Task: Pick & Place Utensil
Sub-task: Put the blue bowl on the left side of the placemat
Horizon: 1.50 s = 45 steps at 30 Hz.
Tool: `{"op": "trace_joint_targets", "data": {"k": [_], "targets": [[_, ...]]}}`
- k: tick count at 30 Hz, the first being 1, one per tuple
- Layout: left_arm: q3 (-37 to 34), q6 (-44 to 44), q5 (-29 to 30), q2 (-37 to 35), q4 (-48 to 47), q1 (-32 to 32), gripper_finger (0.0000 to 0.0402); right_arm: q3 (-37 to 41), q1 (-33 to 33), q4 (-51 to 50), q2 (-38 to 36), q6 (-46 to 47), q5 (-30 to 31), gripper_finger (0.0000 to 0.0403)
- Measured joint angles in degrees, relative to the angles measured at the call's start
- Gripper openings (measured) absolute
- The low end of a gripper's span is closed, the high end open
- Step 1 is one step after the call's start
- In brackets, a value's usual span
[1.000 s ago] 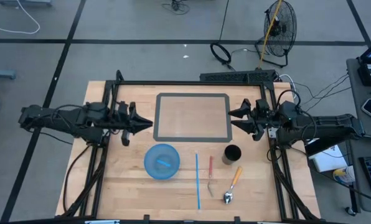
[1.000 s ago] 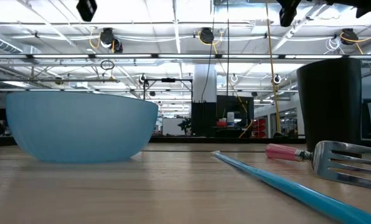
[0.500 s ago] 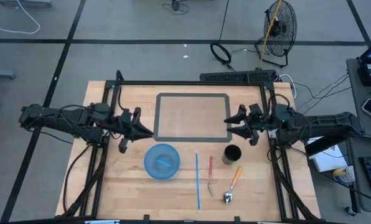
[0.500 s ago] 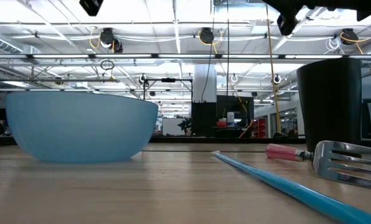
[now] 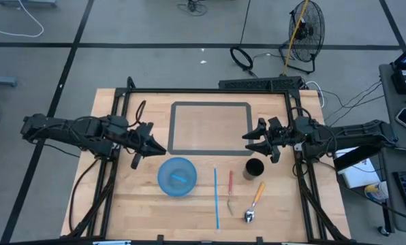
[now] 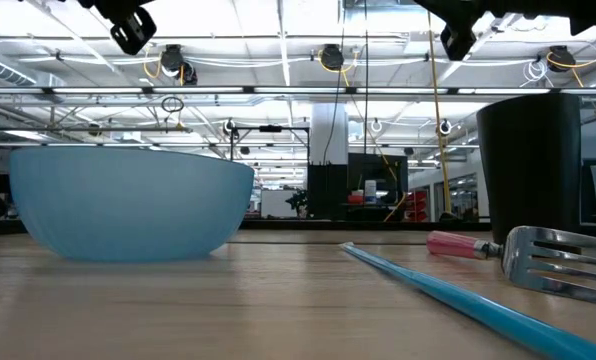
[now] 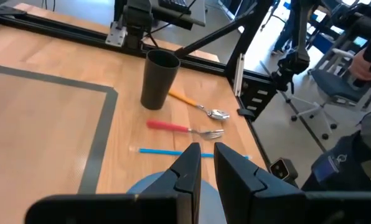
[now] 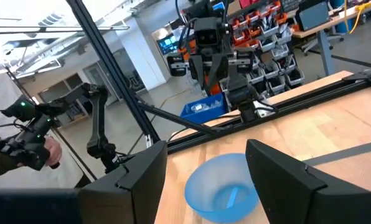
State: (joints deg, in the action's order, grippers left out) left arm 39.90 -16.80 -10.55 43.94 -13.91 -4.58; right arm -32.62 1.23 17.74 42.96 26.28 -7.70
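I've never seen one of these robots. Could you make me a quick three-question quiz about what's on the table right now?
1. True or false: the cup lies on its side.
2. What lies inside the bowl: A) a fork, B) a small blue item, C) nothing?
3. Which gripper has its fingers wide apart, the left gripper or the right gripper?

Key: 1 false, it stands upright; 2 B; 3 right, the left one's fingers are nearly together.
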Motion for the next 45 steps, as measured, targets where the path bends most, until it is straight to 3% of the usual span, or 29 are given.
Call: {"op": "trace_joint_targets", "data": {"k": [6,13,20,24,39,45], "targets": [[0.00,0.11,1.24,0.00,-0.02,-0.01,0.0049,0.00,0.00,-0.44,0.02,-0.78,0.43,0.0214],[0.00,0.15,2.03,0.00,-0.02,0.00,0.0049,-0.43,0.60,-7.75,1.59,-4.08,2.26,0.0214],[0.00,-1.64,2.16,0.00,-0.06,0.00,0.0049,-4.89,4.87,-7.98,4.22,-21.72,10.33,0.0215],[0.00,-2.99,2.15,0.00,-0.07,0.00,0.0049,-6.90,6.56,-8.94,5.07,-26.29,13.90,0.0215],[0.00,-7.43,2.59,0.30,-0.09,-0.03,0.0049,-7.30,9.52,-12.44,5.36,-21.04,13.97,0.0215],[0.00,-7.85,1.97,4.23,-0.75,-3.34,0.0049,-7.30,12.99,-12.43,5.95,-20.73,18.02,0.0215]]}}
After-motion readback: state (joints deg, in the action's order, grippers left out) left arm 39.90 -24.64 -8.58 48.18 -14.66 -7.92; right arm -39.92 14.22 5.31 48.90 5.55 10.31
